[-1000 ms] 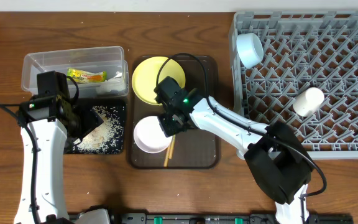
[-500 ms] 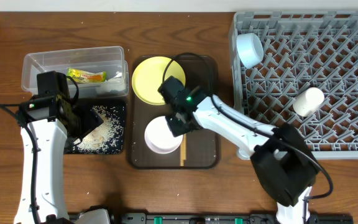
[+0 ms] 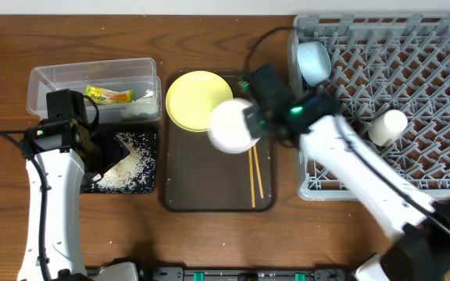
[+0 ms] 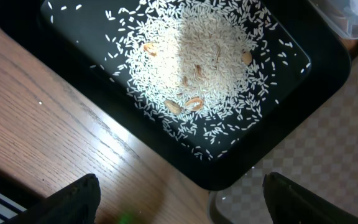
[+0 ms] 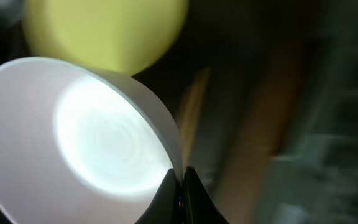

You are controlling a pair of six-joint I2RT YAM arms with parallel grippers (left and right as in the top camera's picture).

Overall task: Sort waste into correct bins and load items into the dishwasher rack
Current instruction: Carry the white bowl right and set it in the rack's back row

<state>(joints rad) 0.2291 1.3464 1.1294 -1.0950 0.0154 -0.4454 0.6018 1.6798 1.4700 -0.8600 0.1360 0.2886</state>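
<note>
While the left gripper point(image 4: 182, 200) gapes over the black tray point(image 4: 73, 43), the right gripper point(image 5: 181, 186) clamps the white bowl point(image 5: 98, 143) by its rim.

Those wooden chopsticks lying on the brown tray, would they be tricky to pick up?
Probably. The chopsticks look thin, stiff and light, and they lie flat on the serving tray, so getting a grip under them may be hard. As a loose pair, one might slide or roll away when pinched.

Yellow plate point(image 3: 187, 97): rim partly hidden by white bowl point(image 3: 233, 126).
Left claw point(image 4: 180, 186): fingers point(image 4: 73, 202) cut off at bottom edge.
Chopsticks point(image 5: 191, 118): smeared by motion blur.
</note>
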